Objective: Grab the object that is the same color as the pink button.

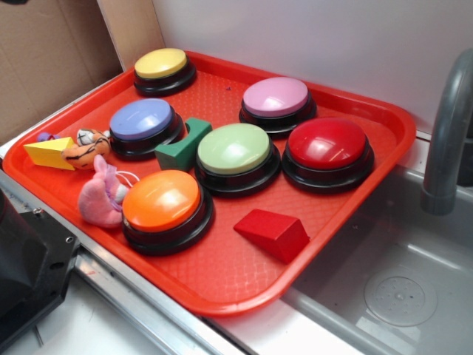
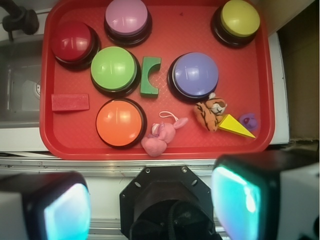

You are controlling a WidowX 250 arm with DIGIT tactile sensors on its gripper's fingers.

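The small pink plush toy [image 1: 102, 195] with a white string lies on the red tray [image 1: 222, 285] at its near left edge, touching the orange button [image 1: 163, 203]. In the wrist view the toy [image 2: 159, 137] lies right of the orange button [image 2: 119, 122]. The pink button [image 1: 276, 99] stands at the back of the tray; in the wrist view it [image 2: 127, 18] is at the top. My gripper [image 2: 152, 207] is open and empty, high above the counter in front of the tray, apart from the toy. In the exterior view only the robot's black base shows, not the gripper.
On the tray are also a yellow button [image 1: 162, 66], lavender-blue button [image 1: 142, 123], green button [image 1: 235, 151], red button [image 1: 328, 148], green arch block [image 1: 182, 145], red wedge [image 1: 272, 233], striped orange plush [image 1: 87, 146] and yellow wedge [image 1: 50, 154]. A sink [image 1: 399, 288] with faucet [image 1: 447, 140] lies right.
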